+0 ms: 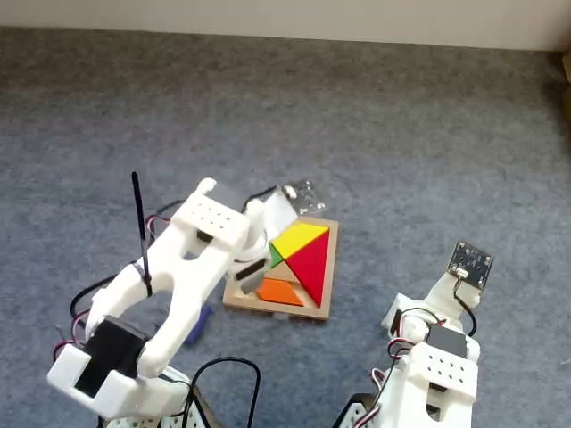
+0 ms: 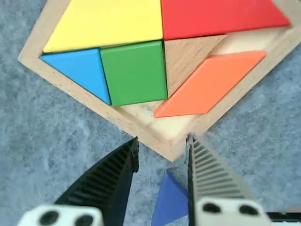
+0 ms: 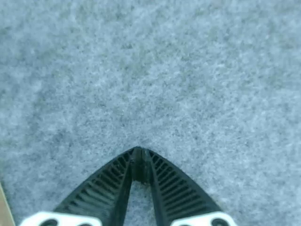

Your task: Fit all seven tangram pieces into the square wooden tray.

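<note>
Square wooden tray (image 1: 331, 276) on grey carpet (image 1: 401, 134), mid-table, nearer arms' edge.
Seated inside: yellow triangle (image 2: 108, 21), red triangle (image 2: 221, 16), green square (image 2: 134, 73), orange parallelogram (image 2: 207, 82), blue triangle (image 2: 77, 68), bare-wood triangle (image 2: 186, 56). Gaps left along rim.
Seventh, dark blue piece (image 2: 169, 202), loose on carpet just off tray corner nearest left arm.
Likely light, stiff, thin, smooth-painted. Pinch across opposite edges; flat on carpet, so little lip to catch.
Left gripper (image 2: 162, 140): fingers partly spread, straddling that corner, holding nothing.
Right gripper (image 3: 139, 151): fingers pressed together, empty, over bare carpet.

Square wooden tray (image 2: 155, 134) holds several coloured pieces (image 2: 134, 73); a dark blue triangle (image 2: 171, 203) lies just outside.
</note>
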